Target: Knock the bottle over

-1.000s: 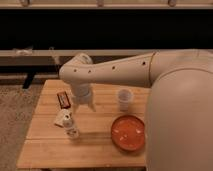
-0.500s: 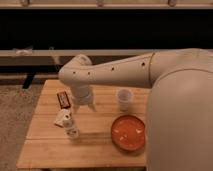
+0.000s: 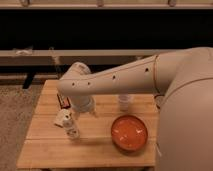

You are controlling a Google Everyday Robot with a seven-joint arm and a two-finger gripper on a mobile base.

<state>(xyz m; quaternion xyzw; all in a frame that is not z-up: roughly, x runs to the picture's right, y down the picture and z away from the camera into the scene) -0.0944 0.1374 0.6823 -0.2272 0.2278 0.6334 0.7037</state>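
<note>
Dark shadow and a pale horizontal rail run behind a light slatted wooden tabletop [image 3: 45, 150], with grey carpet at its left.

Near the tabletop's left-centre stands the small whitish bottle [image 3: 73, 130]. It looks upright and narrow, with a smooth surface. Touching its upper left is a white lumpy object [image 3: 62, 118] whose exact form cannot be made out. Just above and to the right of both hangs the gripper [image 3: 85, 109], tucked under the rounded wrist of the glossy white robot arm [image 3: 115, 80]. It is partly open. It appears close to the bottle without visibly touching it.

Behind the gripper, a dark reddish-brown flat packet [image 3: 63, 100] lies on the wood. To the right sits a small translucent pale cup [image 3: 125, 103], and nearer the front a round, shallow orange-red bowl [image 3: 129, 133].

Compared with half a second ago, the bottle stands in the same spot and the arm has moved slightly toward the front.
</note>
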